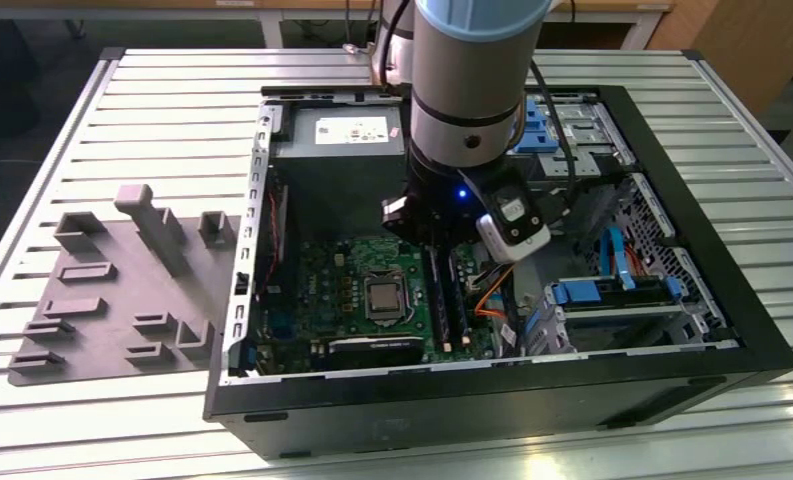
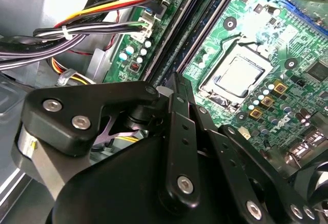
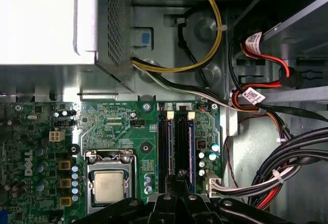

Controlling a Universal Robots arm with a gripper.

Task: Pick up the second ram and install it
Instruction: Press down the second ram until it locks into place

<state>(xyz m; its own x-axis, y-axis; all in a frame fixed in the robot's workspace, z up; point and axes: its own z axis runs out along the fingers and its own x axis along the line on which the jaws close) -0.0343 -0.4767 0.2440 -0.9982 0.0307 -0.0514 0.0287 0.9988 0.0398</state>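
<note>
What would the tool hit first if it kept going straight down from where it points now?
Most likely the memory slots on the green motherboard: the tool hangs right over them in both wrist views. How much gap remains is unclear.

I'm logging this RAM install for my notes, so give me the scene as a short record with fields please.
Setting: open black computer case lying on a slatted metal table
Arm position: black gripper lowered inside the case, directly over the long black memory slots of the green motherboard
Second ram: not clearly distinguishable; whether a stick sits in a slot cannot be told
Nearby: silver processor beside the slots; grey power-supply box
Outside case: grey moulded parts tray at the exterior view's left
</note>
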